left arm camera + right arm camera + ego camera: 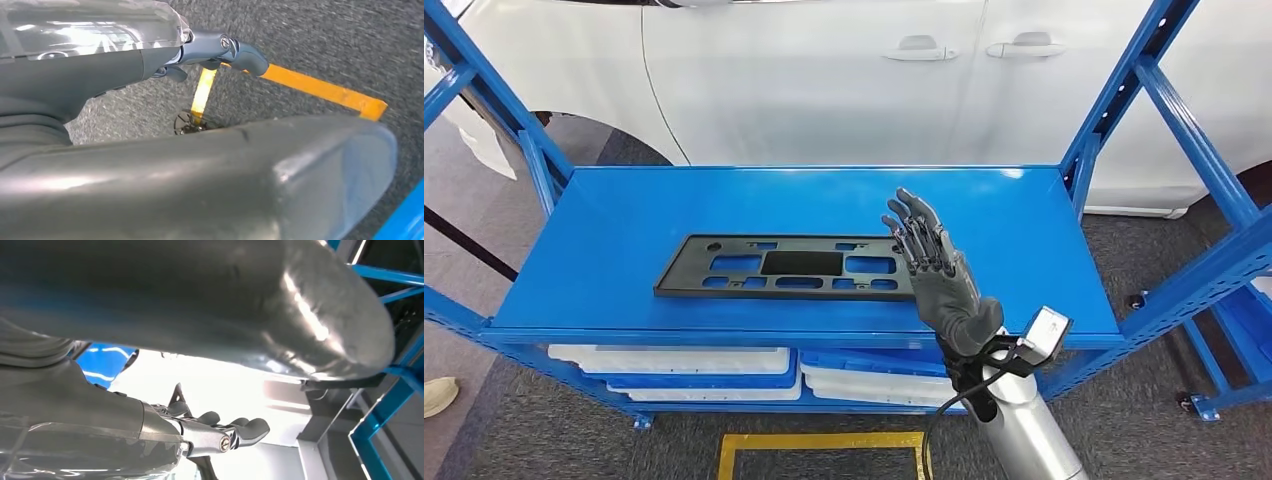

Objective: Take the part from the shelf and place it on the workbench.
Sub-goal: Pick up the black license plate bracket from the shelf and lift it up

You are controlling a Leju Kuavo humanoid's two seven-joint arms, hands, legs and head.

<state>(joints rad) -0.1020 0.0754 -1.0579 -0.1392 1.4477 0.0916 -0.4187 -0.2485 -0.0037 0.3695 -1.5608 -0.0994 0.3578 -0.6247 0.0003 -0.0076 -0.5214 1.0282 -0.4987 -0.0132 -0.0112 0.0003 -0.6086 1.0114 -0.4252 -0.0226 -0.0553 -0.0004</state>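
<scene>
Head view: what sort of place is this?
Likely a car assembly or workshop floor: a white car body stands right behind a blue steel shelf rack, a black plastic panel part lies on it, and yellow tape marking is on the floor.

The part (789, 267) is flat black with cut-out slots showing blue through them. The shelf (624, 215) is bright blue. Below it lie white trays (674, 357). The right hand (934, 262) is dark grey on a silver arm. The floor (544, 435) is speckled grey carpet with yellow tape (819, 442). Far behind, the car (824, 80) is white.
</scene>
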